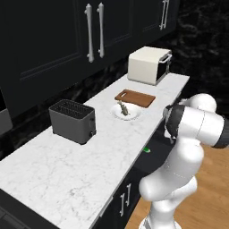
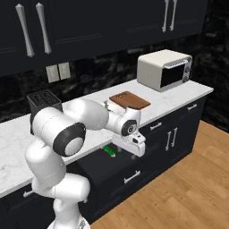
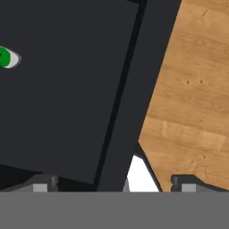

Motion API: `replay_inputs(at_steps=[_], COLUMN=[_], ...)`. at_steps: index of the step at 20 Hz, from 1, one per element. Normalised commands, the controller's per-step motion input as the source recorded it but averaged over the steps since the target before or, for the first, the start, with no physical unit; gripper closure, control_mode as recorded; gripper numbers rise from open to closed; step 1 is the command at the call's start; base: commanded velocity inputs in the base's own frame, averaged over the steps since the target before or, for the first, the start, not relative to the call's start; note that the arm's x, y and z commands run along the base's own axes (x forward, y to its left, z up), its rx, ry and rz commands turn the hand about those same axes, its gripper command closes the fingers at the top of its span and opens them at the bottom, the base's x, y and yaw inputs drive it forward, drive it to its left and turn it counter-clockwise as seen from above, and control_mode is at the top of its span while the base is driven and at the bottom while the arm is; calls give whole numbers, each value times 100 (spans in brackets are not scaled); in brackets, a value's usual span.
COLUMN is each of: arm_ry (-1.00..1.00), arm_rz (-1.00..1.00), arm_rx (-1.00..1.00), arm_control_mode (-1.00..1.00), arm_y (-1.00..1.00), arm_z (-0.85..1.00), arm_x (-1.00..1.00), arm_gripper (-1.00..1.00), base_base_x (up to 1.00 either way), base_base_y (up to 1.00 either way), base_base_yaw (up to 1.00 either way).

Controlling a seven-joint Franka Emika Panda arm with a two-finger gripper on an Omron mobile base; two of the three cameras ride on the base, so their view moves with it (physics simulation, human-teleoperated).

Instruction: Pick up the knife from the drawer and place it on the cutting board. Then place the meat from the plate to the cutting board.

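Observation:
The black drawer stands pulled out below the counter. Inside it lies the knife, its green handle showing; the hand view catches just its end at the left edge. My gripper hangs over the drawer's front rim, to the right of the knife. It is open, fingertips wide apart with nothing between them. On the counter sit the reddish-brown cutting board and, just in front of it, the white plate holding the grey-brown meat.
A dark toaster stands left of the plate, and a white toaster oven sits beyond the board. Tall black cabinets with silver handles hang above. Wooden floor lies beyond the drawer front.

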Motion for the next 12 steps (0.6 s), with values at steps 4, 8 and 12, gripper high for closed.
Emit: replay_inputs(at_steps=[4, 8, 12], arm_ry=[0, 0, 0], arm_rz=[0, 0, 0], arm_rx=[0, 0, 0], arm_control_mode=[-100, -100, -100], arm_y=[-9, -2, -13], arm_z=[-33, -37, -33], arm_x=[28, 21, 2], arm_gripper=[-100, -100, -100], base_base_x=[0, 0, 0], base_base_y=[0, 0, 0], base_base_yaw=[0, 0, 0])
